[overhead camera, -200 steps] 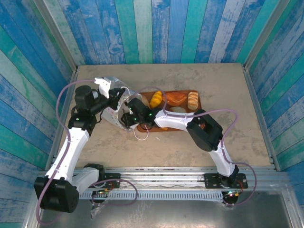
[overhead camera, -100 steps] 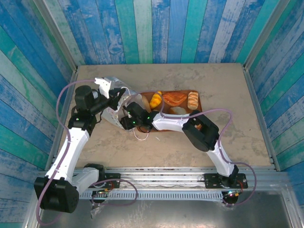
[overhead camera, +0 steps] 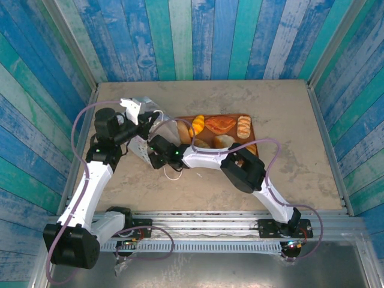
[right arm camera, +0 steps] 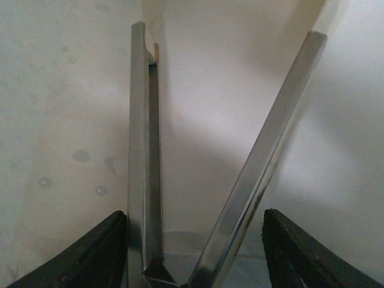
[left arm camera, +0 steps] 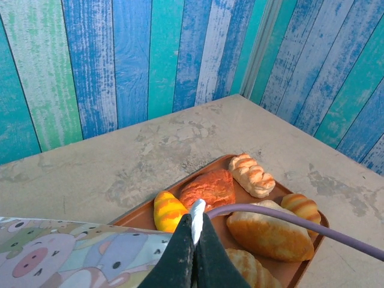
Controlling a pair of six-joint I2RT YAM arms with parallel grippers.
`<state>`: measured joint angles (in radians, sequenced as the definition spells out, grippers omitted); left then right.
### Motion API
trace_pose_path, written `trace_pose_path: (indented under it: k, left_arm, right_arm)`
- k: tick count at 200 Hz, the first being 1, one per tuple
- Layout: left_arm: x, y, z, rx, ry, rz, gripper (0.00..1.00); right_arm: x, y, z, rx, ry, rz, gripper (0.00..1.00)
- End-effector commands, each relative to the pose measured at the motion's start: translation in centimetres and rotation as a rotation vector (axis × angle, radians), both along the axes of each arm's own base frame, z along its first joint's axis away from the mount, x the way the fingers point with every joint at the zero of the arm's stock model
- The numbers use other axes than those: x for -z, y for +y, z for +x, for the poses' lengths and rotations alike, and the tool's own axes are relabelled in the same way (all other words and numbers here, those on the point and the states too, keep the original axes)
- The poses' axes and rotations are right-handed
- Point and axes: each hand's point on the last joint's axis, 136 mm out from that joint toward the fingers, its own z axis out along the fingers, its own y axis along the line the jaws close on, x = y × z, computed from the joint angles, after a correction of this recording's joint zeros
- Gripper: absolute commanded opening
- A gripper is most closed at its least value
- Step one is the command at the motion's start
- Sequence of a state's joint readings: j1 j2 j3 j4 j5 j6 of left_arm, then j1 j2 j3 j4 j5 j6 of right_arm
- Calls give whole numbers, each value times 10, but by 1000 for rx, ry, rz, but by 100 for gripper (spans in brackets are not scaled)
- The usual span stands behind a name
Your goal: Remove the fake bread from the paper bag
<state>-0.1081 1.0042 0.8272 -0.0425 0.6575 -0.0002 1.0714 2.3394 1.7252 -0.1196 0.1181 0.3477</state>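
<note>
7 pieces of fake bread [left arm camera: 267,231] lie on a reddish-brown tray [left arm camera: 139,215] as a 2-armed robot works to empty a printed white paper bag [left arm camera: 78,255] on a sandy table [left arm camera: 180,138]. Going by that count, most of the job looks done. What is left is whatever the bag may hold, and the pictures do not settle whether any piece is inside.

The left claw [left arm camera: 195,225] is pinched tight on the bag's white cord handle [left arm camera: 197,209], apparently holding the mouth up. The right claw [right arm camera: 228,35] is pushed into the bag with its 2 metal fingers [right arm camera: 143,150] spread wide and nothing between them.

The left wrist camera gives the clearest view of 6 of the pieces. It shows a yellow-orange roll, a dark red pastry, a braided loaf, a large golden loaf, a small ridged roll and 1 more loaf at the tray's near edge, with a purple cable [left arm camera: 288,216] crossing over them. It also shows the cartoon print on the bag's side and the pinch on the cord, which the overhead camera is too far off to resolve.

The overhead camera supplies the layout: the bag sits just left of the tray, and both arms meet at its mouth.

The right wrist camera looks into the bag, where pale, faintly spotted paper surrounds the open fingers. No bread is in sight there, and the far end is washed out by glare.
</note>
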Motion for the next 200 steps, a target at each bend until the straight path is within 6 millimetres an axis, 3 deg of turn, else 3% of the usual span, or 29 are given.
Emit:
trace_pose_path:
  k: [1, 24, 31, 36, 83, 105, 135, 157, 178, 200]
  left_arm:
    - [-5, -4, -8, 42, -22, 6, 0]
    - [-3, -6, -12, 62, -19, 5, 0]
    - [-2, -7, -13, 68, -16, 4, 0]
    - [-2, -7, -14, 72, -15, 1, 0]
    - [4, -9, -18, 90, 6, -12, 0]
    - [5, -10, -18, 94, 12, -21, 0]
    - [2, -8, -19, 84, 3, -16, 0]
    - [2, -5, -19, 60, -3, -1, 0]
    - [3, -2, -19, 39, -1, 5, 0]
    - [4, 2, -20, 11, -2, 18, 0]
  right_arm:
    - [25, -12, 1, 0, -25, -148, 63]
    - [33, -13, 4, 11, -27, -188, 64]
    - [35, -13, 6, 18, -25, -195, 81]
    - [36, -13, 6, 20, -27, -198, 84]
    - [32, -2, 15, 40, -48, -154, 80]
    - [32, 5, 18, 54, -52, -119, 73]
    - [39, -4, 26, 109, -10, -102, 61]
    - [40, -16, 35, 149, 26, -76, 43]
    - [30, -23, 44, 175, 47, -20, 30]
    - [12, -27, 49, 182, 32, 29, 25]
